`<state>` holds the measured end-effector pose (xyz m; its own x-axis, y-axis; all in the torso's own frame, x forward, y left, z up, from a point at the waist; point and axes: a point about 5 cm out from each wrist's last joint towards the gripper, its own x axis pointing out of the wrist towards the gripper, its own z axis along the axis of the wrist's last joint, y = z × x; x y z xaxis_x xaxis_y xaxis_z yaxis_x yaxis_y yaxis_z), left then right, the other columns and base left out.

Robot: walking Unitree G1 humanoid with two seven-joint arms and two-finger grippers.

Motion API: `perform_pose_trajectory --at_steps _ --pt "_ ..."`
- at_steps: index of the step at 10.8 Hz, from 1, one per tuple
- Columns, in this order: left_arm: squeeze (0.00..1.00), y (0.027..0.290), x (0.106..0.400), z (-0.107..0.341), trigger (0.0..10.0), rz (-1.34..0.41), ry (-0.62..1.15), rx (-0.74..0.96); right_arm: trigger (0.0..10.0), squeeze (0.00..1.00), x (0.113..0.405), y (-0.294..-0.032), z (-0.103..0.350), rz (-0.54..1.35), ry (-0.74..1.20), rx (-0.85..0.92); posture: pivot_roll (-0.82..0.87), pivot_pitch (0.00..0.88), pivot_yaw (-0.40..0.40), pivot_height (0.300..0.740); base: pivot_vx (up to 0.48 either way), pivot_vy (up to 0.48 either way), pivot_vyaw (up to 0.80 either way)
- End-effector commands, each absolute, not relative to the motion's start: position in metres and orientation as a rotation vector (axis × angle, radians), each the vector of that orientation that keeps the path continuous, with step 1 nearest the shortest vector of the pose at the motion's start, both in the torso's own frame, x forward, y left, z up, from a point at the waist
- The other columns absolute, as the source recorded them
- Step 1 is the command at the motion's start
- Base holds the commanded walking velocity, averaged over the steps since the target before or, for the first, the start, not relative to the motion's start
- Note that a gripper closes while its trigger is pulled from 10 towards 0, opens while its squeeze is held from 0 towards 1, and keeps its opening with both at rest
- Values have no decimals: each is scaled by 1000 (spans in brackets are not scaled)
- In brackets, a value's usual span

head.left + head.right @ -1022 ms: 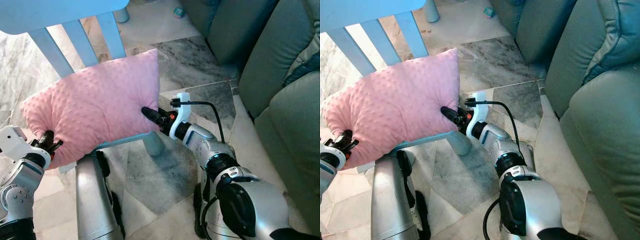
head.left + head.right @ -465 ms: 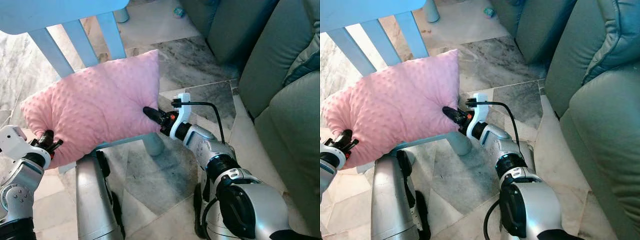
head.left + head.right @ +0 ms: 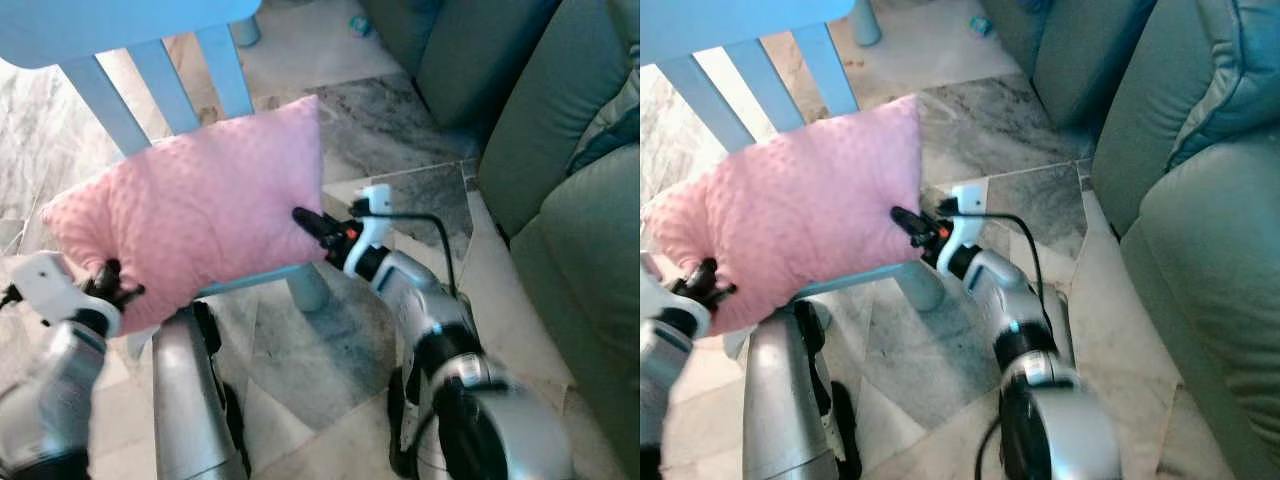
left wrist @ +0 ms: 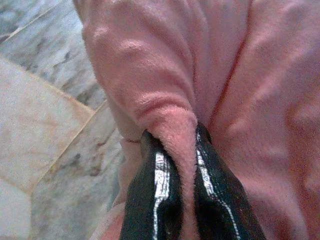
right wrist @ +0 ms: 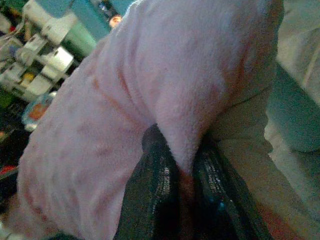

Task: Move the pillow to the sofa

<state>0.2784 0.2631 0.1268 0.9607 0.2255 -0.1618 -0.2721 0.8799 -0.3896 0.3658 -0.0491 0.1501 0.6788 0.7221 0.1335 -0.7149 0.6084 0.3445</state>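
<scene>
A pink dotted pillow (image 3: 190,215) hangs between my two arms, over the seat of a light blue chair (image 3: 150,70). My left gripper (image 3: 112,282) is shut on a fold at the pillow's lower left corner; its black fingers (image 4: 155,200) pinch the pink fabric. My right gripper (image 3: 305,222) is shut on a fold at the pillow's right edge, where its fingers (image 5: 160,195) squeeze the cloth. The green sofa (image 3: 560,160) stands to the right, apart from the pillow.
The chair's slatted back (image 3: 165,85) rises behind the pillow, and one chair leg (image 3: 305,285) stands below it. Marble floor (image 3: 330,350) lies between chair and sofa. A small object (image 3: 358,24) lies on the floor at the far top.
Both arms have stayed about in place with the pillow; the left arm shows motion blur. Both grips hold.
</scene>
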Motion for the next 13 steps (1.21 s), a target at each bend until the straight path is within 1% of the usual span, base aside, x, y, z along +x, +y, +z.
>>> perform_pose_trajectory --at_steps 1,2,3,4,5,6,8,11,12,13 --pt "0 256 273 124 10000 229 112 -366 0 0 359 -43 147 833 11 382 -75 301 61 414 0 0 0" --pt "0 249 274 121 10000 199 104 -349 0 0 356 -48 146 814 -28 326 -91 265 57 414 0 0 0" --pt "0 248 274 122 10000 185 81 -312 0 0 353 -53 147 789 -39 331 -112 225 53 414 0 0 0" --pt "0 243 277 125 10000 177 44 -292 0 0 347 -57 151 783 -90 264 -126 182 56 414 0 0 0" --pt "0 233 277 128 10000 160 7 -249 0 0 341 -62 156 758 -141 212 -131 159 58 414 0 0 0" --pt "0 228 278 130 10000 182 -16 -207 0 0 339 -66 161 715 -165 189 -135 129 61 414 0 0 0" --pt "0 223 276 136 10000 194 -56 -204 0 0 336 -72 166 654 -186 177 -139 87 72 414 0 0 0" --pt "0 215 261 146 10000 249 -171 -76 0 0 328 -79 175 582 -233 101 -145 35 84 414 0 0 0" --pt "0 213 261 145 10000 251 -175 -57 0 0 329 -81 182 563 -256 90 -149 23 83 414 0 0 0" --pt "0 212 263 144 10000 271 -181 -91 0 0 331 -81 190 558 -279 77 -152 16 81 414 0 0 0"
